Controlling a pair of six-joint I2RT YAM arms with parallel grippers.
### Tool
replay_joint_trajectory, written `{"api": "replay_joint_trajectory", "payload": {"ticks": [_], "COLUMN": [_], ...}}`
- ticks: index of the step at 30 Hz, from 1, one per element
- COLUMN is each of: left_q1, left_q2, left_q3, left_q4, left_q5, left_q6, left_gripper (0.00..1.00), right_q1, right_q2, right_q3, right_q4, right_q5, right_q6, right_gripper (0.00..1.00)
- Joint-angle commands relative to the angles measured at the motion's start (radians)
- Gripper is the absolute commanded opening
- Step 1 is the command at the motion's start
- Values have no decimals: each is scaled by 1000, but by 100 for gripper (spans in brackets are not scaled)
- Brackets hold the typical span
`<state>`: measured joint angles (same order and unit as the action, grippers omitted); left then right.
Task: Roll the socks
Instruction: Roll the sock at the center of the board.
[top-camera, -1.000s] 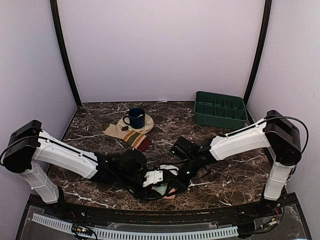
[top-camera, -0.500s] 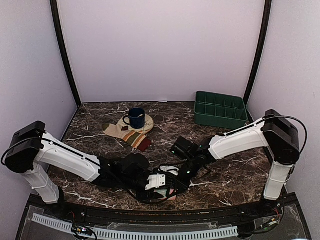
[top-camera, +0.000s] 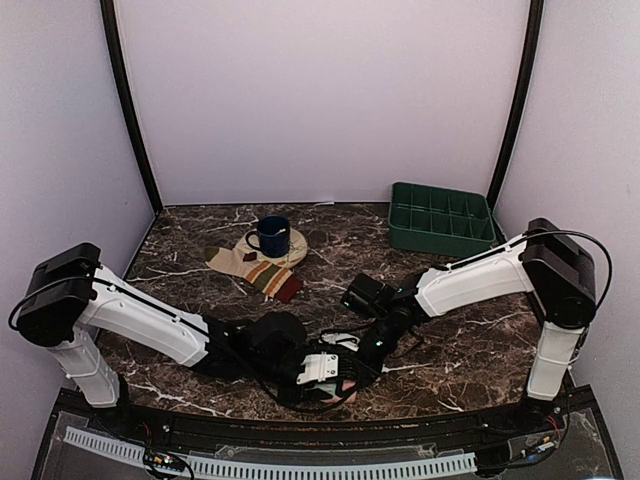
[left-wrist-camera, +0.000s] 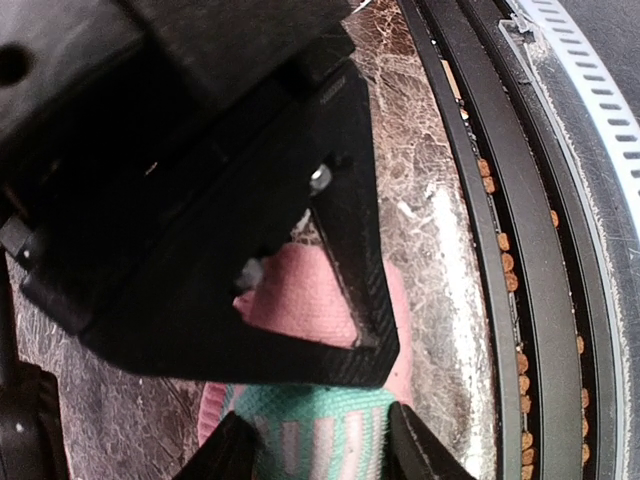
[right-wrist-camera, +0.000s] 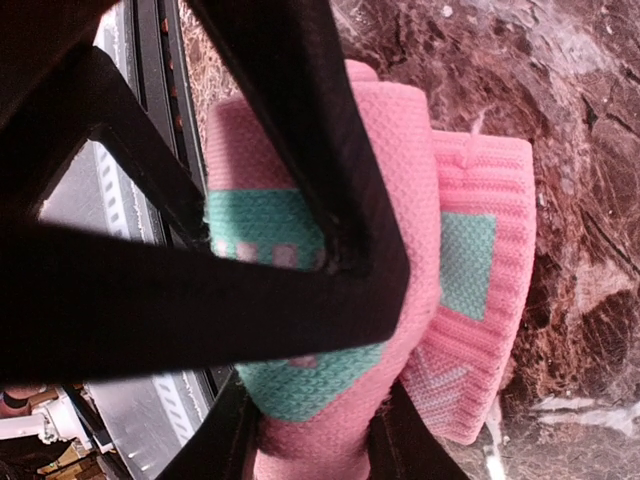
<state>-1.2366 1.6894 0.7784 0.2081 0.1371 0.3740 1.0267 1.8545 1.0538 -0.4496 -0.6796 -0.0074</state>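
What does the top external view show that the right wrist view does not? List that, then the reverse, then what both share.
Only top external: the blue mug, the striped sock, the green tray and both arms at full length. Only right wrist: the pink sock up close, with its knit, green patches and doubled layers, and the right fingers against either side of it. Both: the pink sock, only a small patch in the top view, and the marble table.
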Motion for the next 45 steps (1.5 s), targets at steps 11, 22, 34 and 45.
{"api": "replay_joint_trajectory", "payload": {"ticks": [11, 22, 34, 45], "left_q1": [-30, -59, -63, -64], "left_q2": [117, 222, 266, 273], "left_q3": [81, 150, 161, 154], "left_q4": [-92, -156, -201, -214], "left_q5": [-45, -77, -47, -52], "left_q6": [25, 7, -22, -74], "left_gripper": [48, 34, 0, 0], "right_q1": [12, 12, 12, -11], "right_q2": [33, 37, 35, -7], "right_q3": [27, 34, 33, -15], "right_q4": [13, 15, 9, 57], "right_q5": [-72, -98, -84, -61], "right_q6": [-26, -24, -14, 45], "right_gripper": [0, 0, 0, 41]}}
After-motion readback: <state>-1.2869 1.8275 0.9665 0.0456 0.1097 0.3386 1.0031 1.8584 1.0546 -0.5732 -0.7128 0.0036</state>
